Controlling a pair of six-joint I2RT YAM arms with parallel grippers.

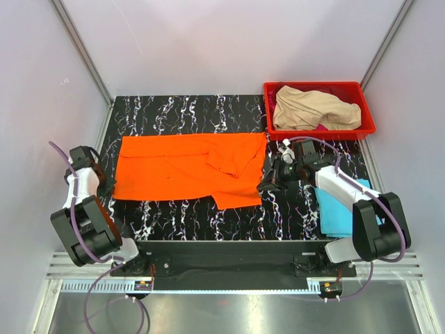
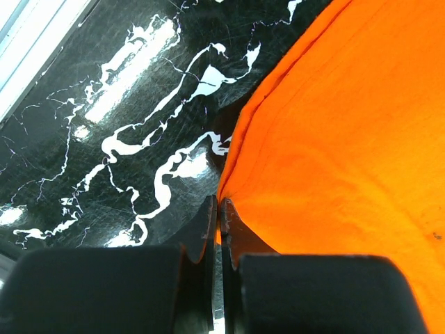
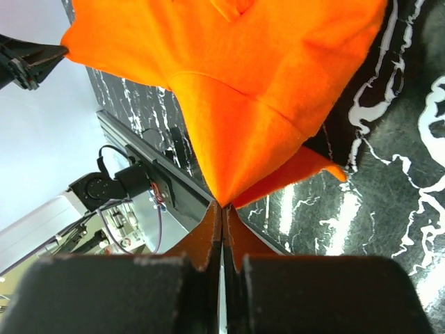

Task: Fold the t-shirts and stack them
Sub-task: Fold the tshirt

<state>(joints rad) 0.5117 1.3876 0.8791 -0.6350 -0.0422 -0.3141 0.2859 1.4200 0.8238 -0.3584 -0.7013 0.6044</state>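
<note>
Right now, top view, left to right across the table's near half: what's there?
Order: left claw → orange t-shirt → right claw → light blue t-shirt. The red bin is skipped because it is in the far half.

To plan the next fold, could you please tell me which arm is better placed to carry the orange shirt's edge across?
Probably the right: the right claw pinches a lifted corner of the orange t-shirt, whereas the left claw holds the opposite edge low on the table.

The right gripper [image 3: 222, 209] pinches a corner of the orange t-shirt [image 3: 236, 76], its cloth fanning out above the closed fingertips over the black marbled table [image 3: 389, 181].
</note>
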